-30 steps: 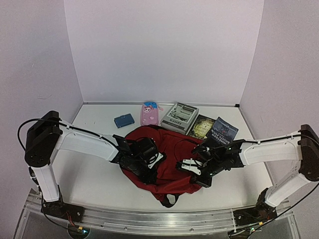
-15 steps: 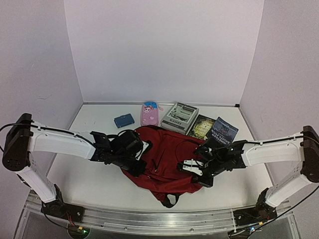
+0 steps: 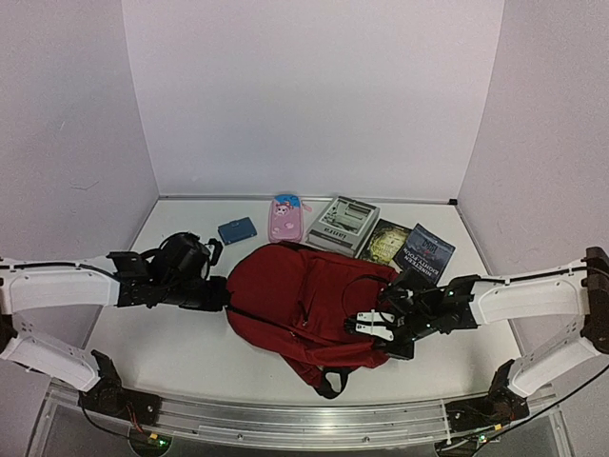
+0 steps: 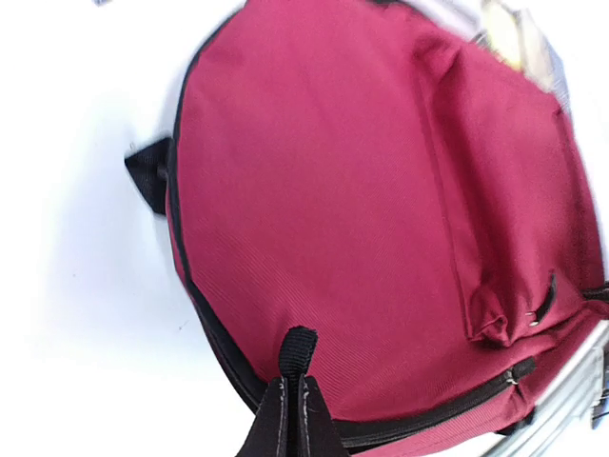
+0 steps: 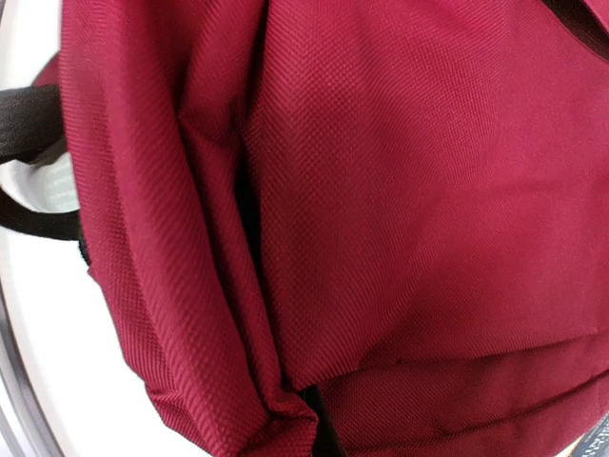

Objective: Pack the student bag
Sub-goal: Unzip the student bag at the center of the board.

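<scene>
Pinches left fingers [image 4: 273, 430] tight on black loop [image 4: 298, 347] of student bag [image 3: 304, 300], flat mid-surface [image 3: 171, 347], prob. to pull fabric taut. Rests right fingers [image 3: 366, 330] on opp. side, likely as anchor (open or clenched: can't tell).

Robot lab test cell: left arm [image 3: 57, 286] and right arm [image 3: 533, 293] bolted to an aluminium rail [image 3: 304, 411] at a white desk [image 3: 181, 347], boxed in by plain blank walls [image 3: 314, 95].
</scene>
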Controlling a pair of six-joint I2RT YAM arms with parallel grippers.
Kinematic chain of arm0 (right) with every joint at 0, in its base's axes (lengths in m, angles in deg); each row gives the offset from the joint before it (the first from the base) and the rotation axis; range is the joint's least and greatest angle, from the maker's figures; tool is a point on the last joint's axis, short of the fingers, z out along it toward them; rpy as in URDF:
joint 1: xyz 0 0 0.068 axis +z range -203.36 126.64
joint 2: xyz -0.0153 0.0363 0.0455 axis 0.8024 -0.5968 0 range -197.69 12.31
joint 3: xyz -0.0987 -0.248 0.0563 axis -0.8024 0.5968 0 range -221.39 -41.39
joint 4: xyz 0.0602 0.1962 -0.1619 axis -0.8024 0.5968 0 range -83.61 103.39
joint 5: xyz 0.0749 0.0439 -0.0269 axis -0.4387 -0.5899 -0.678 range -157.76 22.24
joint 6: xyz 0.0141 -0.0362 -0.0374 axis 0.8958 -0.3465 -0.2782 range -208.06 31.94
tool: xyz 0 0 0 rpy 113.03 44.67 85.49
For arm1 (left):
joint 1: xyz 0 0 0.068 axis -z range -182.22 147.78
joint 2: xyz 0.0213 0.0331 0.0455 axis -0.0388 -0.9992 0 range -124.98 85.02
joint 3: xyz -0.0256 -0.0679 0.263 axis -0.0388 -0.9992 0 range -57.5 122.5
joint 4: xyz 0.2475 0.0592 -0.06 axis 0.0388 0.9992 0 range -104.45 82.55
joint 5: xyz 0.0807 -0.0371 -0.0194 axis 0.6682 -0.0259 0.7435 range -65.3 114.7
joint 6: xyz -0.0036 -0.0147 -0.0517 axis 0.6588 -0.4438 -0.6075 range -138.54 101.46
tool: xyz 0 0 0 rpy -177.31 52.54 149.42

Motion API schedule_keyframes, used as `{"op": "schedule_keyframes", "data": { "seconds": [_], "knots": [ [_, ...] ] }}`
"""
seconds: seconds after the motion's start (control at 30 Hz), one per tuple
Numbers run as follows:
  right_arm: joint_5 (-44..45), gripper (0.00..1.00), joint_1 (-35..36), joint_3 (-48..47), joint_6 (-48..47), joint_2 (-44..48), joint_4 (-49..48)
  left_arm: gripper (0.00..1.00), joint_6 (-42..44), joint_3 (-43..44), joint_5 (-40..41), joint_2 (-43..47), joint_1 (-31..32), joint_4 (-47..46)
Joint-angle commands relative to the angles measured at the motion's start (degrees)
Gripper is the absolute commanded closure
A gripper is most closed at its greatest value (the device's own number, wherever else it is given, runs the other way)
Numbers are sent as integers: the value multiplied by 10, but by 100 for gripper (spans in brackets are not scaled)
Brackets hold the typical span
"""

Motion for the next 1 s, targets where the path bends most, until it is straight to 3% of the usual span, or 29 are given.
{"op": "schedule_keyframes", "data": {
  "seconds": [0.0,0.17,0.27,0.37,0.47,0.53,0.67,0.97],
  "knots": [
    [67,100,-3,15,-24,9,46,100,-30,-35,50,118,-12,-21],
    [46,96,-3,-35,-9,-13,46,100,-24,-45,26,243,-11,-25],
    [38,86,-3,-85,4,-56,45,100,-17,-18,7,242,-11,3],
    [44,63,-3,-129,11,-93,45,100,-12,1,-22,209,-10,0],
    [28,27,-3,-172,32,-96,51,100,-12,10,-40,167,-3,-27],
    [-5,15,-3,-198,51,-83,67,100,-8,22,-35,147,10,-37],
    [-85,11,-3,-264,83,-76,116,100,-14,47,-33,115,20,-49],
    [-199,17,0,-426,174,-153,118,100,-51,94,-31,107,23,-60]
  ]
}}
